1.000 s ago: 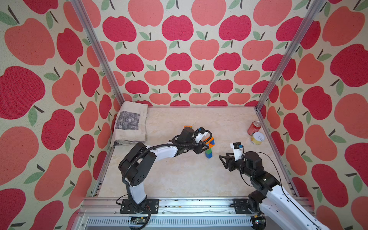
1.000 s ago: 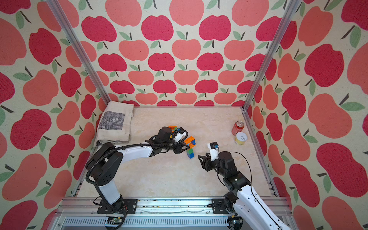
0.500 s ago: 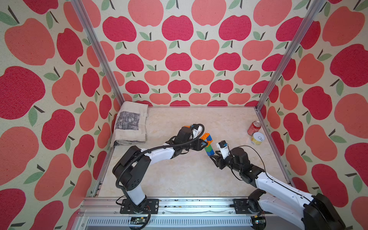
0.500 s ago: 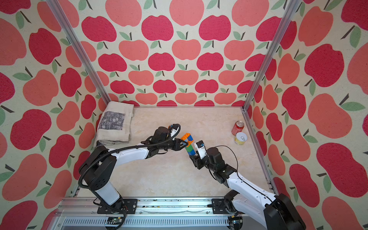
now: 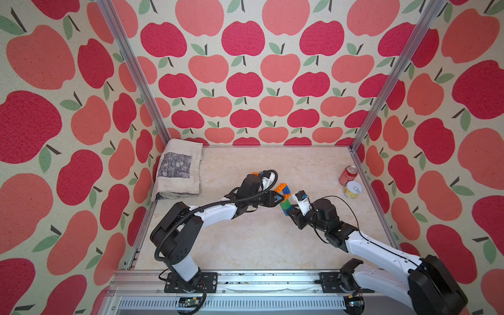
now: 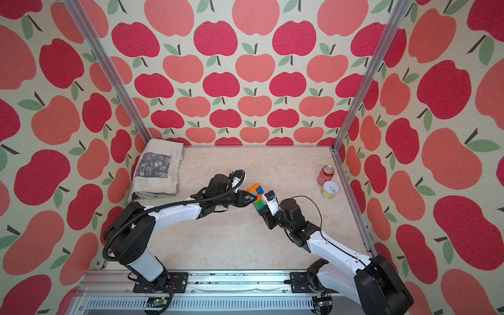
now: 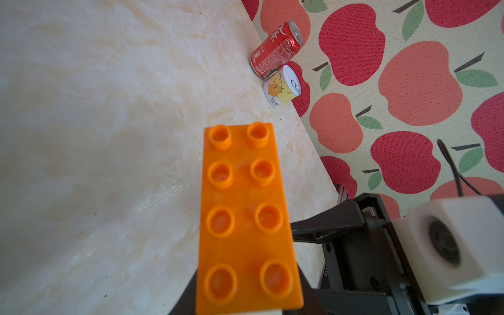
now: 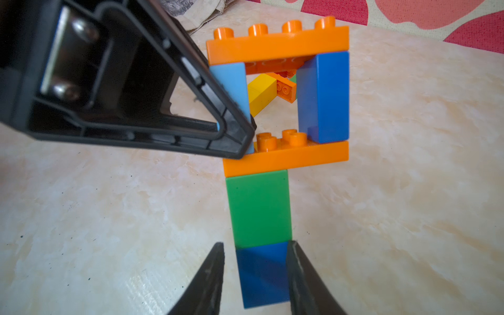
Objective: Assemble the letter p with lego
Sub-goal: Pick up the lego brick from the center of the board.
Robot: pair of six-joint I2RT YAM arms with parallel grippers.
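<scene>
Lego is held in the air as a P above the middle of the desk, your left hand clamped on its light-blue side, your right hand straddling the dark-blue foot brick with jaws parted. Loose yellow and orange bricks lie behind it; a folded printed cloth fills the far left corner. By the right wall, a red can with white Chinese lettering sits beside a yellow can showing a cartoon fruit.
</scene>
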